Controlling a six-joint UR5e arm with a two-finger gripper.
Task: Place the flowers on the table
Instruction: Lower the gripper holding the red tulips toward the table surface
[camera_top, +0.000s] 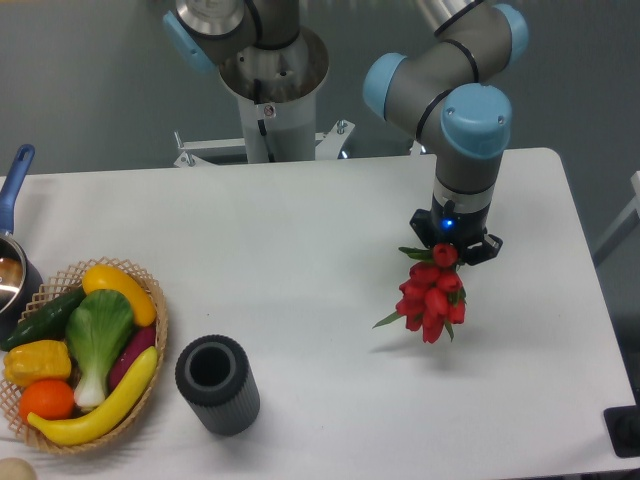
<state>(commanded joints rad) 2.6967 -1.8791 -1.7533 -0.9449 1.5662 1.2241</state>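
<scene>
Single arm reaches down over the right part of the counter (300, 220); the fingers (447, 250) are mostly hidden behind the wrist and the blooms, but they appear closed on the stem end of the flowers (432, 297), since the bunch hangs from them with red heads pointing down and toward the camera. A faint shadow lies on the white surface just below the bunch, so it is judged to be held slightly above the counter, not resting on it; exact clearance cannot be told. Well apart to the left stand a dark cylinder (217, 384) and a wicker basket (157, 330) of toy vegetables; a pot with a blue handle (17, 170) sits at the far left edge. Risks from here: releasing while the bunch is clear of the surface could let it drop and bounce or roll toward the near edge; lowering too far could crush the heads under the wrist; thin stems may snag between the fingers on opening and lift back up with the arm
</scene>
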